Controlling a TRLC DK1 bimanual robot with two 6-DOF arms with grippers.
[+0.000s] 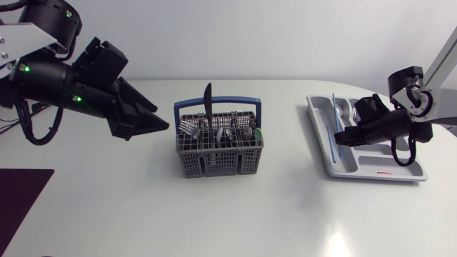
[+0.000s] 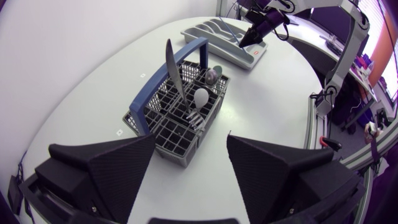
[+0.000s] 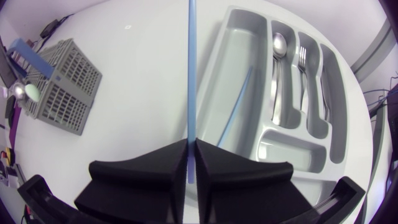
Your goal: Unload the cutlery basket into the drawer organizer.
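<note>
Tabletop: white, smooth and matte, with a far edge that curves round toward the right side. The surface is evenly lit, and a soft glare patch shows near the front edge, right of centre. A dark purple mat lies flat at the front left corner. Small grey marks dot the surface.

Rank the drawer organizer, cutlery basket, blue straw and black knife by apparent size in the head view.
1. drawer organizer, slightly larger than the basket
2. cutlery basket
3. blue straw, long but very thin
4. black knife, only the part above the basket showing
</note>
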